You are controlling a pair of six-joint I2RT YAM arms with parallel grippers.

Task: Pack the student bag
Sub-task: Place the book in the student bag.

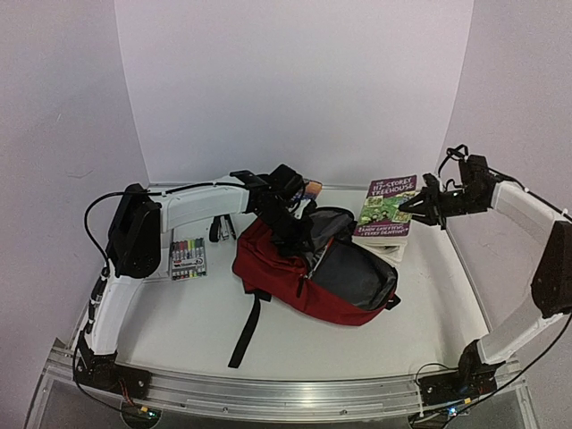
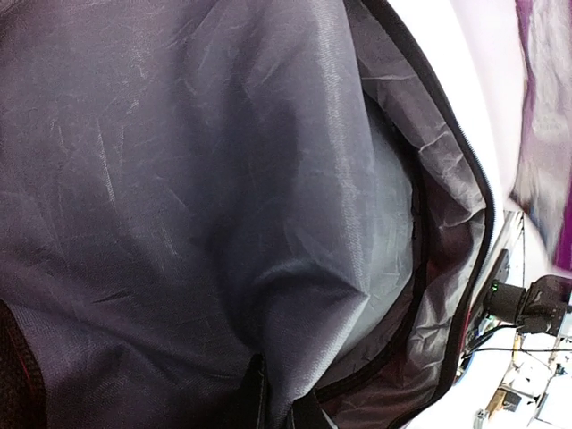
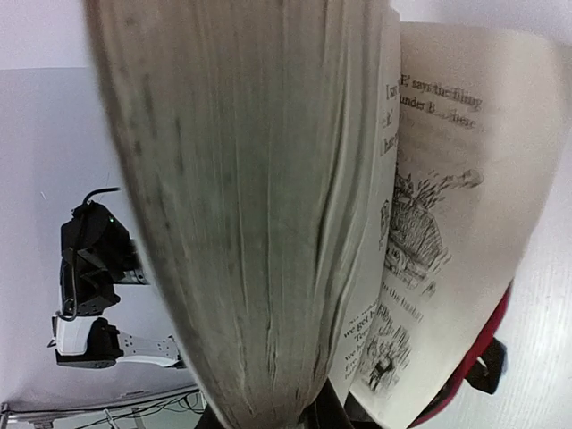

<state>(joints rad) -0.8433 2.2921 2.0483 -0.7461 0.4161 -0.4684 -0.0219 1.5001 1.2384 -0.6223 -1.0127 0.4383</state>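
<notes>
Student bag (image 1: 313,268) lies unzipped at frame centre, grey lining showing; left gripper (image 1: 295,234) closed tight, pinching its upper rim (fingertips buried in fabric). Upper right, right gripper (image 1: 418,207) clamped on book (image 1: 386,210), pages fanning

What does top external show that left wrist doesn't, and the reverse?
Top external only: marker pack, red outside of the student bag, right end effector gripping the book at its edge. Left wrist only: close-up of the grey lining folds and zip track. Both: the bag open, plus the purple book cover, blurred at the wrist.
</notes>
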